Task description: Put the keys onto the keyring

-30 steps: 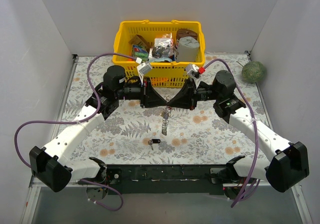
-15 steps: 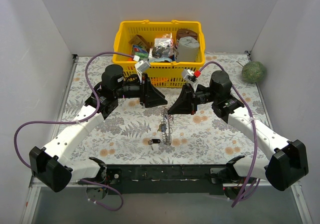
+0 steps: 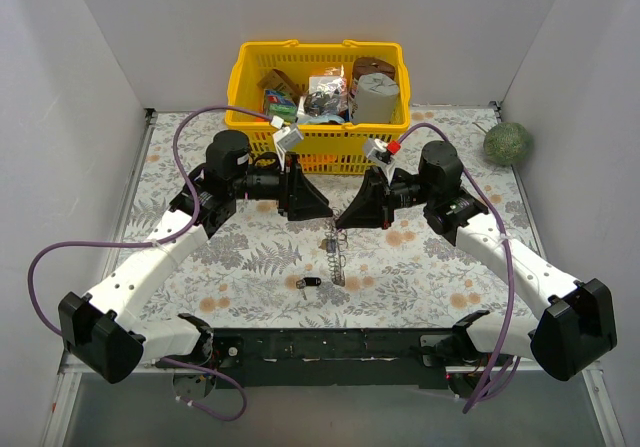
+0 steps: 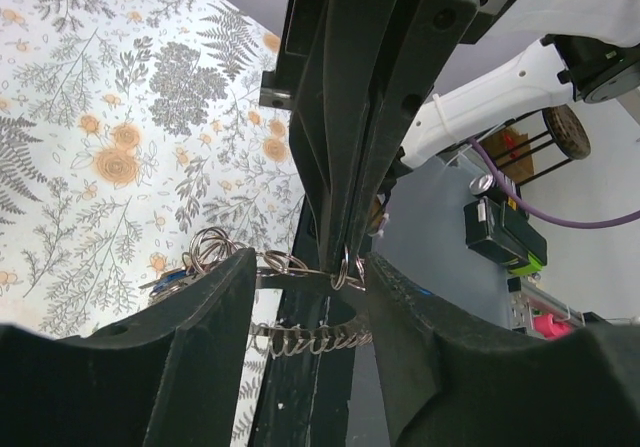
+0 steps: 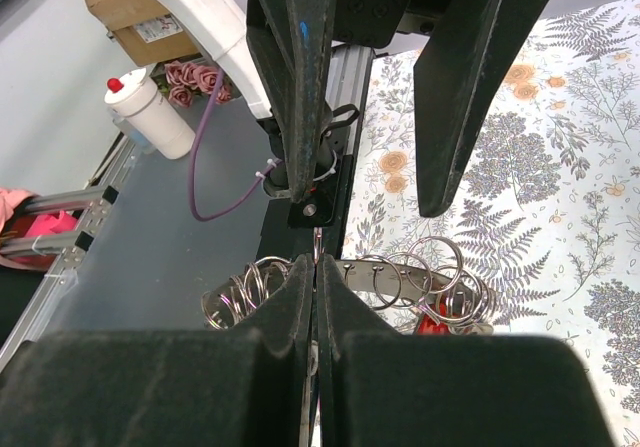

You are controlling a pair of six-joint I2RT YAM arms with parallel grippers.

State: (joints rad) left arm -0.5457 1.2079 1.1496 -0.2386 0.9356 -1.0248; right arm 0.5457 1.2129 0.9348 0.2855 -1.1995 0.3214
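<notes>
The right pincer is clenching a loop of the toothed round gold-and-silver metal keyring, just beneath it. The left pincer is hanging released alongside. Threading looks pending. The likely next move is closing the left pincer on the keyring beside the right one.

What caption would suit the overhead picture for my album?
Right gripper pinches the keyring; left gripper open beside it; a black-headed key lies loose on the floral table.

The keyring sits before the basket (a key nearer, leftward).
</notes>
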